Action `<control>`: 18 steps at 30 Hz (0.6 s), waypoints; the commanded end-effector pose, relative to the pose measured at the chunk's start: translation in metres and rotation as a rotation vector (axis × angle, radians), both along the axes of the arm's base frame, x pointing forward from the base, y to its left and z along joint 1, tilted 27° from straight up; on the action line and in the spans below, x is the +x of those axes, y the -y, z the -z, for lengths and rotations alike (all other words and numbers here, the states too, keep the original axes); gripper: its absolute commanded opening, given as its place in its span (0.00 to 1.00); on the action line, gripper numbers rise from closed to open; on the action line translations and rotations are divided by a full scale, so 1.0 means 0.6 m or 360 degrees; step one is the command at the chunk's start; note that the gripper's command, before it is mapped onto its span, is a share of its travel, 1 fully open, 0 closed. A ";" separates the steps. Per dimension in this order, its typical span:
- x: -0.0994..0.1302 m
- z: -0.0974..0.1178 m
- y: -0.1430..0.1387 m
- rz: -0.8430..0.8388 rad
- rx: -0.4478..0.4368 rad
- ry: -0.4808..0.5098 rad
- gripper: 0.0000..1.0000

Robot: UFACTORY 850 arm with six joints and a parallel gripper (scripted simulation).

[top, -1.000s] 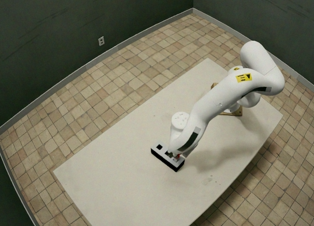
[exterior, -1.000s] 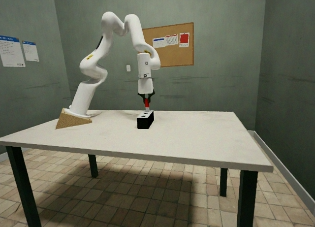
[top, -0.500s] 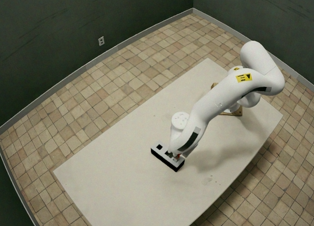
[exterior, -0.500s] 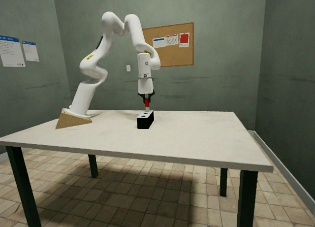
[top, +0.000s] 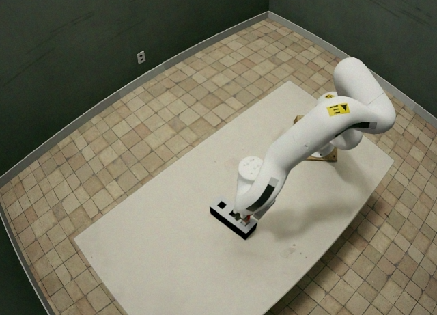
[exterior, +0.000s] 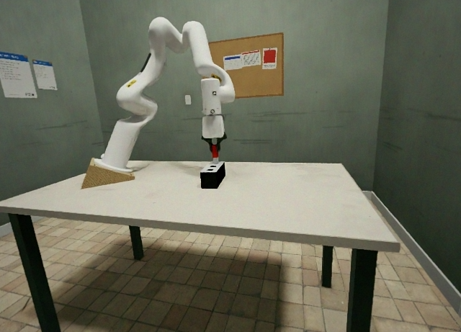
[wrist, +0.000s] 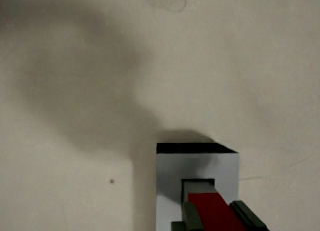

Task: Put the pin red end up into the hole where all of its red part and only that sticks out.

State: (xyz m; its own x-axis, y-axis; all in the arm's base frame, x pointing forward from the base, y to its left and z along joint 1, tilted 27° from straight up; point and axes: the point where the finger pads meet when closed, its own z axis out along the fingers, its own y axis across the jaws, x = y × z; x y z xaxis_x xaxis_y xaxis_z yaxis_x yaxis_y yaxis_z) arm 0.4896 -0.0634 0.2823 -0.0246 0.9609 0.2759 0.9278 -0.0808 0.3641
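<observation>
The gripper [exterior: 215, 147] is clamped on the pin [exterior: 215, 152] [wrist: 214, 211], red end up, above the block [top: 229, 218] [exterior: 209, 179] [wrist: 170, 173]. The pin's grey lower part stands in the block's end hole [wrist: 184, 184], though how deep is hard to judge; some grey shows above the block (below the red). The block's other two holes lie to one side of the pin, and the desk [top: 158, 241] [exterior: 279, 202] [wrist: 75, 201] is beneath the block.

Yellow warning label [top: 338, 109] on white arm [top: 300, 139] [exterior: 124, 142]; lettering illegible.
</observation>
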 end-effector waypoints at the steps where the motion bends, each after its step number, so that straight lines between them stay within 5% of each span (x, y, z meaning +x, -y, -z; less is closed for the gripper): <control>1: 0.001 -0.001 0.001 0.0000 -0.0001 0.0003 0.00; 18: 0.001 -0.002 -0.002 0.0000 -0.0001 0.0003 0.00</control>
State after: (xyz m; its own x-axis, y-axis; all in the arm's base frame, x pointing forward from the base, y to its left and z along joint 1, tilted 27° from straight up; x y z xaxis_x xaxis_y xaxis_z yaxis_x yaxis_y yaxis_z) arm 0.4900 -0.0621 0.2825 -0.0248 0.9609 0.2759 0.9277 -0.0807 0.3644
